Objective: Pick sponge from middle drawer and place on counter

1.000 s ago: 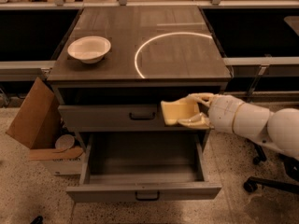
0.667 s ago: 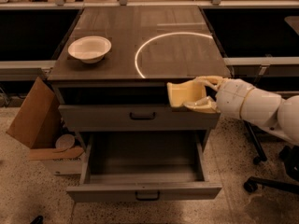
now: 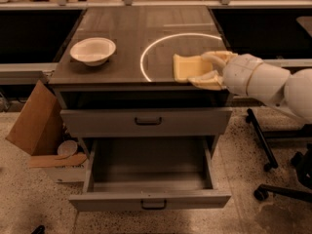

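Over the near right part of the counter (image 3: 122, 30), the gripper (image 3: 208, 70) pinches the right end of the sponge (image 3: 187, 67), one pale finger on its far side and one on its near side. The sponge is a pale yellow block held roughly flat, its free end pointing left. It is inside the thin white arc (image 3: 145, 57) marked on the dark wood-grain top, close to the near edge. Whether its underside touches the counter or hangs above it cannot be told. The white, segmented arm (image 3: 265, 82) reaches in from the right of the scene.

On the left side of the counter stands a white bowl (image 3: 92, 50), upright and well apart from the sponge.

Below the top, the drawer with the taller front face (image 3: 146, 122) is only a little way out. Beneath it the middle drawer (image 3: 151, 169) is pulled far toward the near side, its flat grey tray bare and its small dark bar handle (image 3: 153, 204) on the low front panel.

To the left of the cabinet an open cardboard box (image 3: 34, 123) leans on the speckled floor (image 3: 243, 155). To the right, the dark wheeled base of an office chair (image 3: 273, 152) stands on that floor
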`<state>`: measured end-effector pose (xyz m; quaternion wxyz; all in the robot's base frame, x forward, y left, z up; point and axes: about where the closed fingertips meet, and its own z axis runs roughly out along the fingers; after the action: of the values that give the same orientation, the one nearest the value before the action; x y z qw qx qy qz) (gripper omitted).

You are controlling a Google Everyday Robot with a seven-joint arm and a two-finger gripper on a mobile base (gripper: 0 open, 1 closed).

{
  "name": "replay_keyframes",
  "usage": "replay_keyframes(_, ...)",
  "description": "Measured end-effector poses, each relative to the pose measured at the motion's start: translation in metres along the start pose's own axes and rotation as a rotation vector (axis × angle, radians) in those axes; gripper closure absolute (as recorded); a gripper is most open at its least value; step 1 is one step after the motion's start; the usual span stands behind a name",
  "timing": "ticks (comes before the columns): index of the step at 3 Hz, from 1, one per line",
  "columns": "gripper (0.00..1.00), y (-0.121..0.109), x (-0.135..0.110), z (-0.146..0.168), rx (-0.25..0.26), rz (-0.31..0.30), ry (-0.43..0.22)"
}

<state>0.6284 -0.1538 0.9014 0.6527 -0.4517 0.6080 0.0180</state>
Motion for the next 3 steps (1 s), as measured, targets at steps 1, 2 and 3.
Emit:
replay_keyframes(1,1.00,-0.023,-0.006,0.035,-0.008,0.086,0.000)
replay_keyframes(2,1.00,-0.031,-0.003,0.055,-0.018,0.140,0.010)
replay_keyframes(3,0.73,-0.038,0.013,0.081,-0.029,0.214,0.024)
